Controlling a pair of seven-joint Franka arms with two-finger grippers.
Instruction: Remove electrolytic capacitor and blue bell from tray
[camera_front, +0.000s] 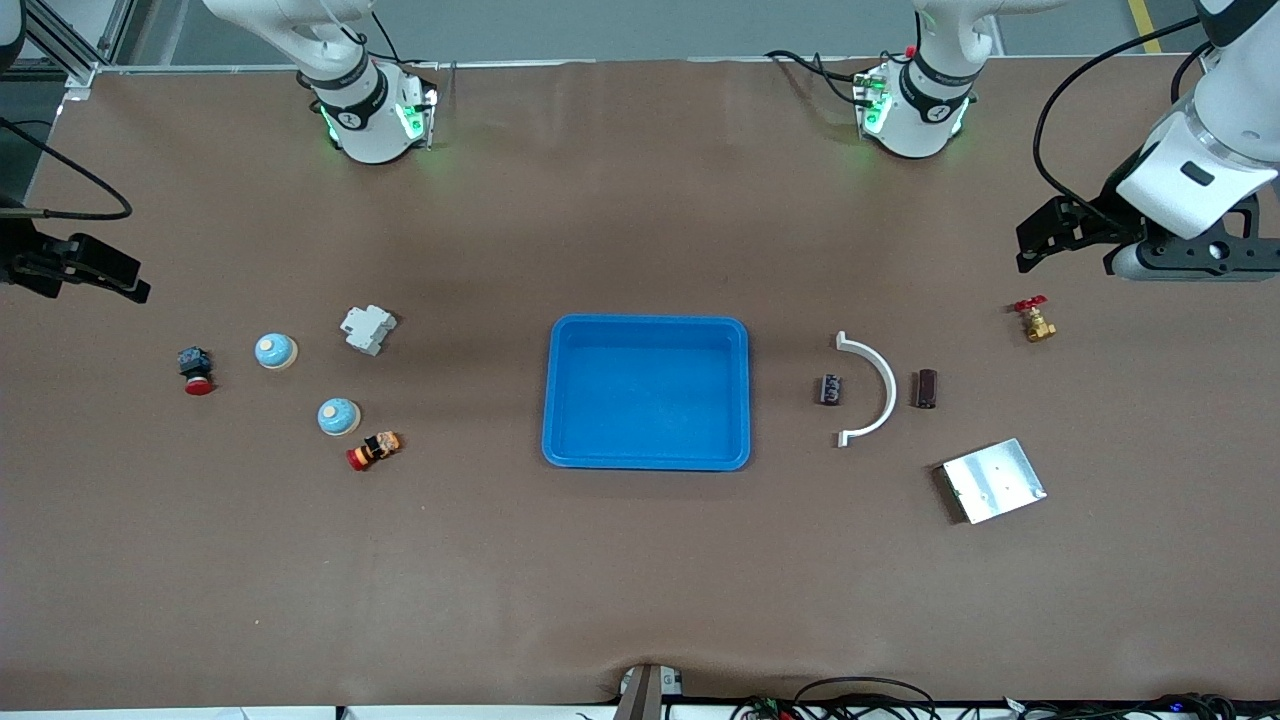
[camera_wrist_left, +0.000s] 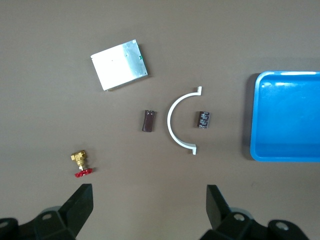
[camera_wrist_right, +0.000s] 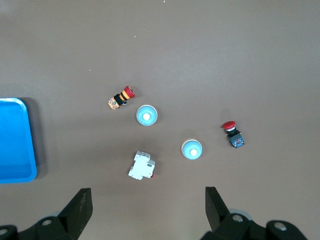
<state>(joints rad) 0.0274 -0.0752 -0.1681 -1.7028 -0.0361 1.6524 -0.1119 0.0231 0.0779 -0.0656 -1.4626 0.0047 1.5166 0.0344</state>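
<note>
From across the table, the blue tray sits dead centre and there's nothing in it. Both bells are out on the brown table toward the right arm's end: one blue bell and a second blue bell nearer the front camera. Toward the left arm's end, a dark capacitor lies inside the curve of a white arc bracket, with a brown cylinder just outside it; which one is the electrolytic capacitor I can't say for sure. By the look of it the removal is finished, nothing left to lift.

The left gripper hangs over that end of the table, above the brass valve; the right gripper waits over its own table edge.

Left wrist view now: fingers spread wide, holding nothing, with the capacitor, bracket, brown cylinder and silver plate all below, the tray's corner bare.

Right wrist view: its fingers also stand apart and empty, over the two bells, a white breaker and two red push-buttons.
</note>
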